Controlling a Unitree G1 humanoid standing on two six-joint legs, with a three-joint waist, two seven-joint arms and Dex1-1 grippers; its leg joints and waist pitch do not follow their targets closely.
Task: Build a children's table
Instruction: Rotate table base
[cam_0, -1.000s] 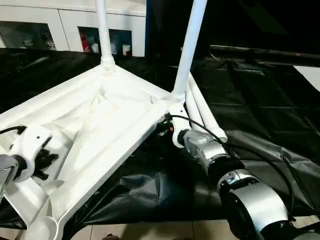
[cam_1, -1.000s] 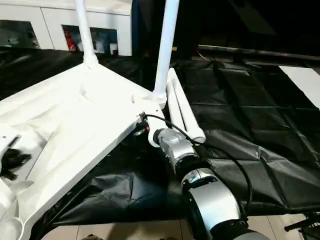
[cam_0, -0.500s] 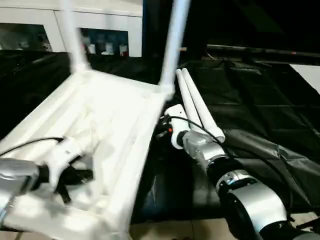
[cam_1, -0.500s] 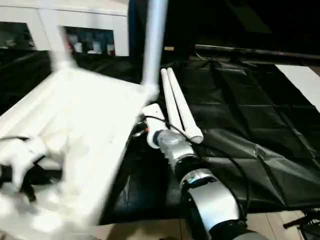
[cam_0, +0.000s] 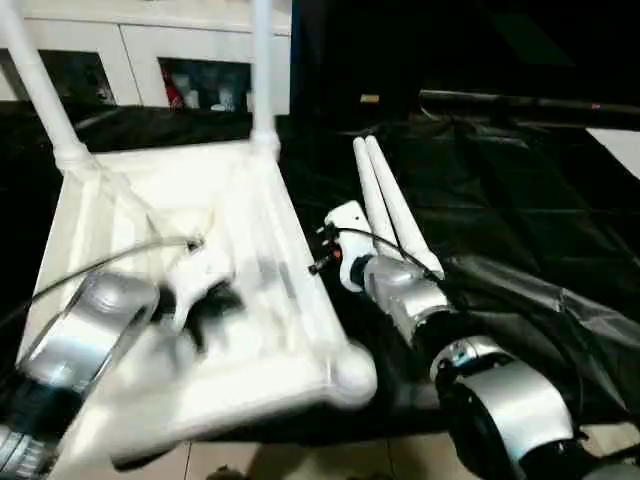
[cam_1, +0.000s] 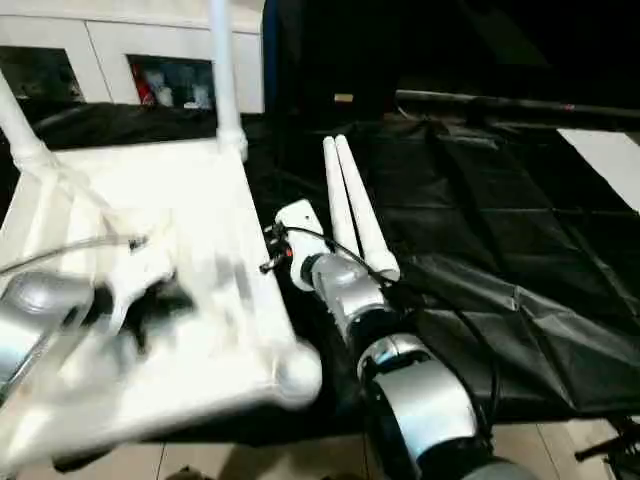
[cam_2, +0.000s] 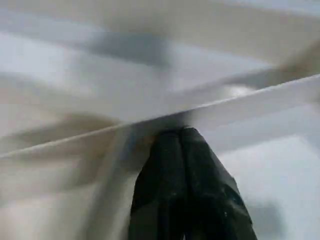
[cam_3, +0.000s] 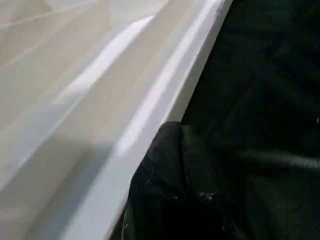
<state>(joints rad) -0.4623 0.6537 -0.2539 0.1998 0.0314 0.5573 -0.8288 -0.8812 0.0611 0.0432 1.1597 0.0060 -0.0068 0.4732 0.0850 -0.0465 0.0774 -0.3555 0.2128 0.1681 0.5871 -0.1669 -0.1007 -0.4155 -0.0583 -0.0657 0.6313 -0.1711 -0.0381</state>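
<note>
White ribbed plastic table w/ round tapering legs.

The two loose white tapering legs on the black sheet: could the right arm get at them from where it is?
Probably yes. The loose legs lie right beside the right gripper, nothing between; its fingers are shut by the upturned white plastic tabletop's rim.

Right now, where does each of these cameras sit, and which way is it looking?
Head eyes: side by side on the head, looking down at the upturned children's table, two loose legs, both silver forearms.
Left wrist: on the left arm, along the shut left gripper at a table rib.
Right wrist: on the right arm, along the shut right gripper beside the table's rim.
All share the table.
</note>
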